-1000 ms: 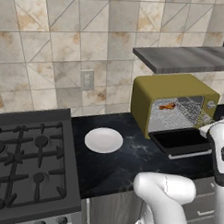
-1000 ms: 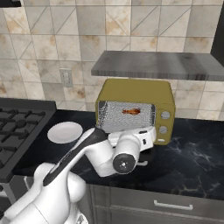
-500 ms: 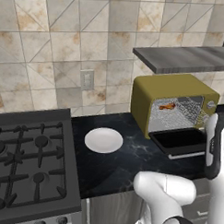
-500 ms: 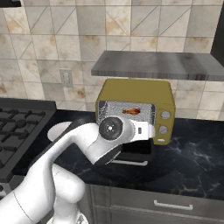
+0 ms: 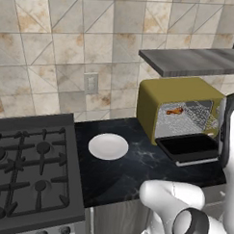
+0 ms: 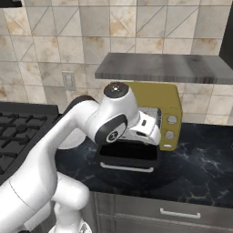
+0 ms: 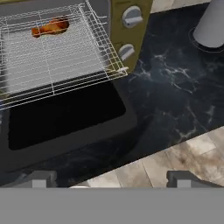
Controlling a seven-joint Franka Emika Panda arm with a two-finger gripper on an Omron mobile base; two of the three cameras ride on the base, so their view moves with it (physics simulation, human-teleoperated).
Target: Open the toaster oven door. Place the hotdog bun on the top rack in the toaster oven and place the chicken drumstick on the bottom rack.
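Note:
The olive toaster oven [image 5: 180, 93] [image 6: 166, 98] stands on the black counter with its dark door [image 5: 187, 147] [image 6: 129, 152] [image 7: 65, 118] folded down flat. A wire rack [image 7: 57, 65] is slid out over the door. The chicken drumstick [image 5: 174, 111] [image 7: 50, 27], orange-brown, lies at the back of a rack; which level I cannot tell. My gripper [image 7: 111, 179] [image 6: 148, 129] hovers above and in front of the door, open, with nothing between its fingers. The hotdog bun is out of view.
A bare white plate [image 5: 108, 146] sits left of the oven, beside the black gas stove [image 5: 30, 168] [image 6: 22, 132]. A grey shelf [image 5: 193, 59] [image 6: 164, 68] hangs just over the oven. A grey cylinder [image 7: 212, 24] stands right of the oven knobs [image 7: 131, 17].
My arm has swung up from low in front of the door to a raised pose before the oven. Oven, door and drumstick have stayed put.

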